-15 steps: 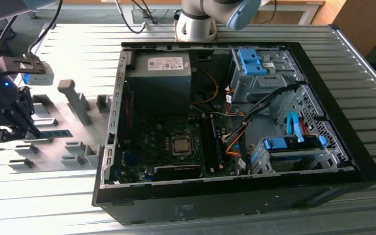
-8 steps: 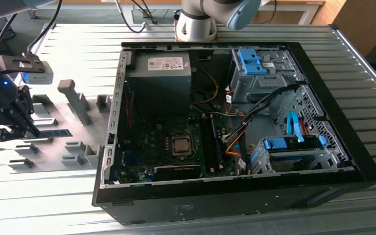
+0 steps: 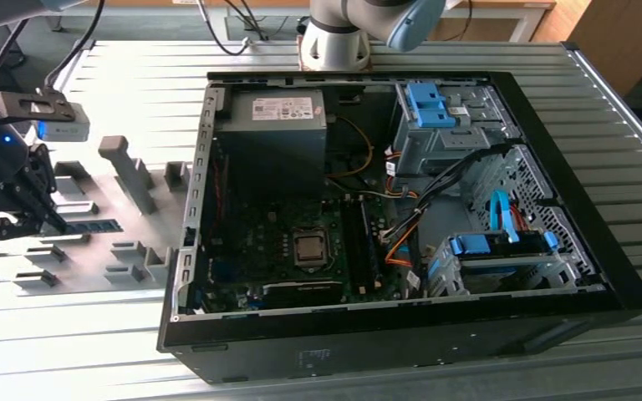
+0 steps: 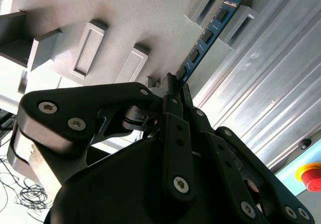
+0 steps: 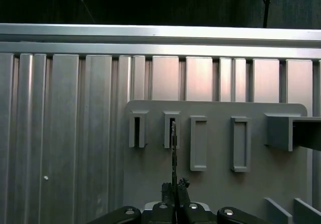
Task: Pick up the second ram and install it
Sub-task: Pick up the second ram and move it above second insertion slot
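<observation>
Second wrist view is showing the tool (image 4: 175, 83) pinching narrow on the near end of the second ram (image 4: 208, 33). The fingers are hiding that end. The stick's far end is in the air above the grey fixture (image 4: 150, 18). In the first wrist view the stick is appearing edge-on, as a thin line. In the exterior view the tool is hanging over the fixture on the surface (image 3: 76, 359), at the exterior view's left of the open computer case (image 3: 410, 347), with its fingertips hard to make out.
</observation>
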You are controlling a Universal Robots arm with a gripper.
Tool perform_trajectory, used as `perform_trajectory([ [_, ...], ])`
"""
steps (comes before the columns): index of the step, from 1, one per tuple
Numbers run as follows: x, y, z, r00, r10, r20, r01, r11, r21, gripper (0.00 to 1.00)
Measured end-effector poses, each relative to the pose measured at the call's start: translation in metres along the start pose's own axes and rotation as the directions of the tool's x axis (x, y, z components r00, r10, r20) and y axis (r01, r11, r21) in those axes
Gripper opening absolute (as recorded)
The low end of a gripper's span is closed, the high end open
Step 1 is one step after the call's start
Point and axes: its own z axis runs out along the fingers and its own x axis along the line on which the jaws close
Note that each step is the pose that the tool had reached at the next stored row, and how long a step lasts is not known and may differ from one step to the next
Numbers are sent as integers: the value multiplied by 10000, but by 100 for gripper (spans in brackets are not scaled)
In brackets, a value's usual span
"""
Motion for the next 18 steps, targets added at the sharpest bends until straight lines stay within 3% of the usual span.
perform_trajectory([
  [18,-2,1,-127,10000,0,-5,0,10000,0,14],
])
